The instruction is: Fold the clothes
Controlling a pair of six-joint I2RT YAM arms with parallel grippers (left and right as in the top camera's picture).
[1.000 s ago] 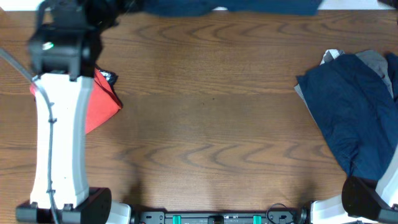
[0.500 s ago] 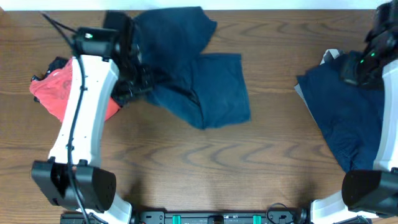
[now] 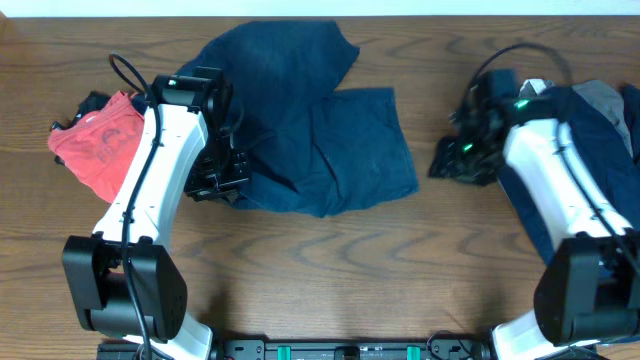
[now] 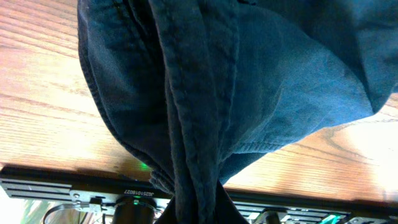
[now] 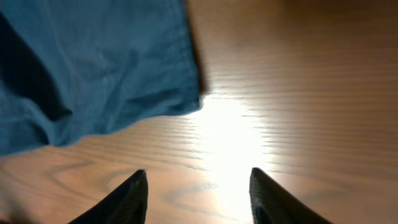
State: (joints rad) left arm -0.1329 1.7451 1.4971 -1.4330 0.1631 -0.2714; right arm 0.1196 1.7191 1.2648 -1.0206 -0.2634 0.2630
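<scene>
One of the clothes, a navy-blue garment [image 3: 320,130], lies rumpled and half spread on the wooden table left of centre. My left gripper [image 3: 218,185] is shut on its left edge. In the left wrist view a bunched, seamed fold of the cloth [image 4: 249,74] rises out of the left gripper [image 4: 193,208], hiding the fingers. My right gripper [image 3: 450,160] hovers just right of the garment's right edge, open. In the right wrist view the right gripper [image 5: 198,177] has only bare wood between its fingertips [image 5: 138,183], with the garment's hem [image 5: 93,74] ahead to the left.
A pile of more navy and grey clothes [image 3: 585,180] lies at the table's right edge under the right arm. A red garment [image 3: 95,150] lies at the far left beside the left arm. The table [image 3: 330,270] shows bare wood along the front.
The left arm has lowered the navy garment from the air onto the table. The right arm has swung left from the pile to the garment's right edge, and its jaws have opened.
</scene>
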